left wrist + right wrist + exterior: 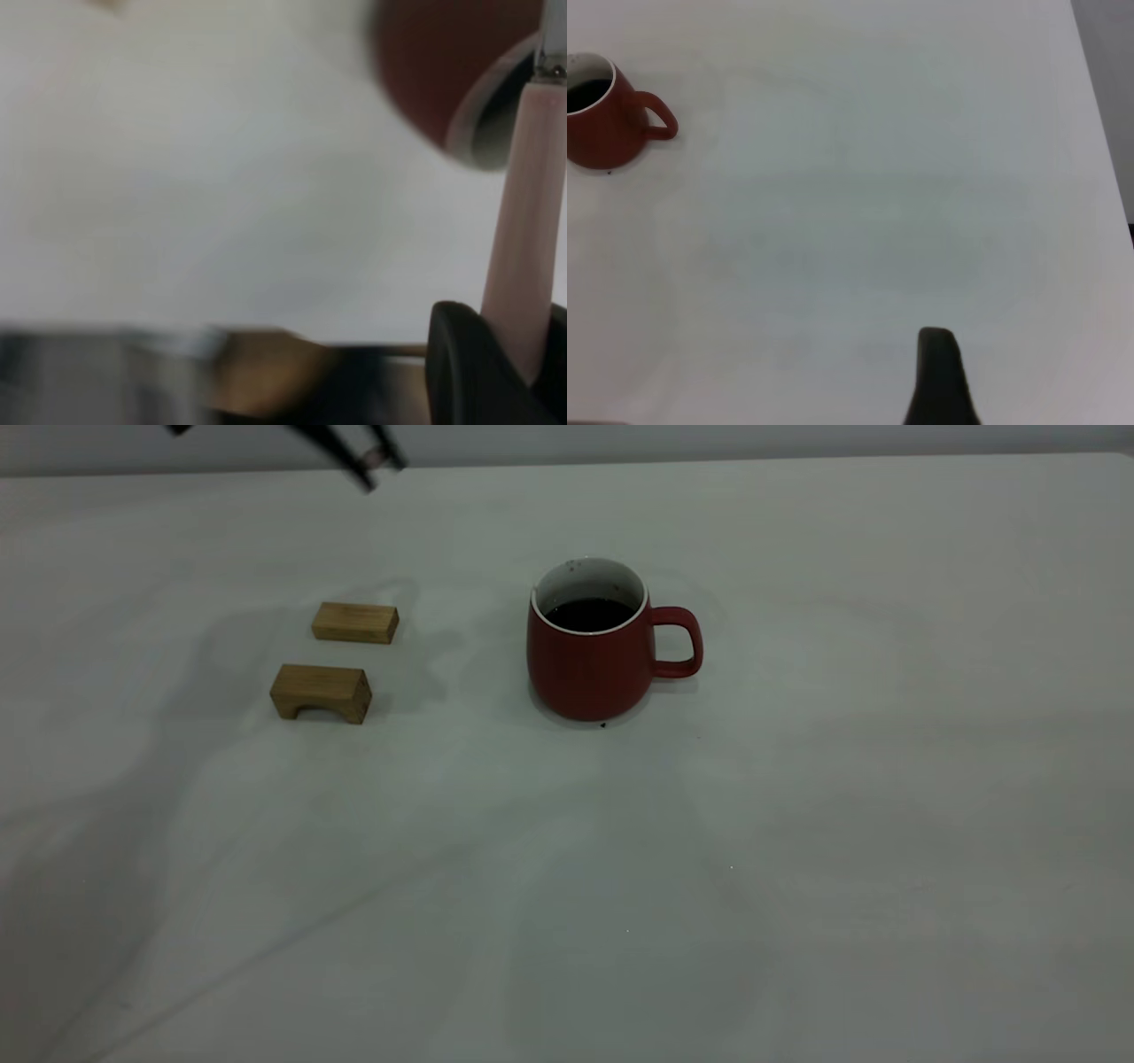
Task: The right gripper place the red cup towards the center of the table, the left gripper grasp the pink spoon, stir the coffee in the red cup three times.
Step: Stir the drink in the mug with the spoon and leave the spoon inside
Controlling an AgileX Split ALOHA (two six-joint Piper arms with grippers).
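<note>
- Upright near the middle of the table (797, 850), slightly toward the far edge, stands the red cup (589, 664), with its loop handle (680, 643) turned toward the right edge.
- Inside the cup the coffee (588, 613) lies dark and flat, well below the white rim; a few dark flecks mark the white inner wall above it.
- Toward the left edge, well apart from the cup, sit two small wooden blocks: a plain one (355, 622) farther back and an arched one (321, 692) nearer the front, close to each other but not touching.
- Up at the far left corner, the left gripper (368, 465) hangs above the tabletop, only its dark tip showing in the exterior view.
- Its wrist view shows the dark fingers (465, 363) clamped on the lower end of the pink spoon (524, 221), whose pale handle runs up to a grey metal neck; the bowl cannot be seen.
- Beyond the spoon in that view the cup appears as a red blur with its rim.
- Off to the right side, the right gripper (939, 376) shows only one dark finger over bare tabletop, far from the cup; its fingers are open.
</note>
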